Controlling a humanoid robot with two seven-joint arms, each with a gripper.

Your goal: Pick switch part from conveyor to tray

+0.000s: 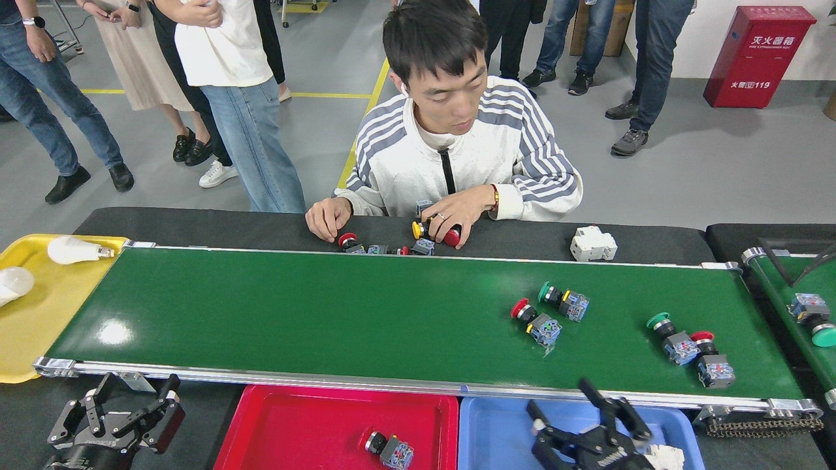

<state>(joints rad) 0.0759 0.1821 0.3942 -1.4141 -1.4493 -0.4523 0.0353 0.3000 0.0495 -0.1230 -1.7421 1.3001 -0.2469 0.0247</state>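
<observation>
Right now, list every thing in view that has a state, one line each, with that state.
left gripper: open, empty, below the conveyor's near rail.
right gripper: open, empty, over the blue tray.
red tray: holds one switch part, lying on its side.
conveyor: carries four switch parts, all lying down.
yellow tray: holds two bulbs.
person's hand: gripping a red-capped switch.

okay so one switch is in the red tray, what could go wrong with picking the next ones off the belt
The red switch and green switch lie almost touching, so the right hand may knock one while closing on the other. The far-right pair looks just as crowded. The person's hand works close to the conveyor edge.
</observation>
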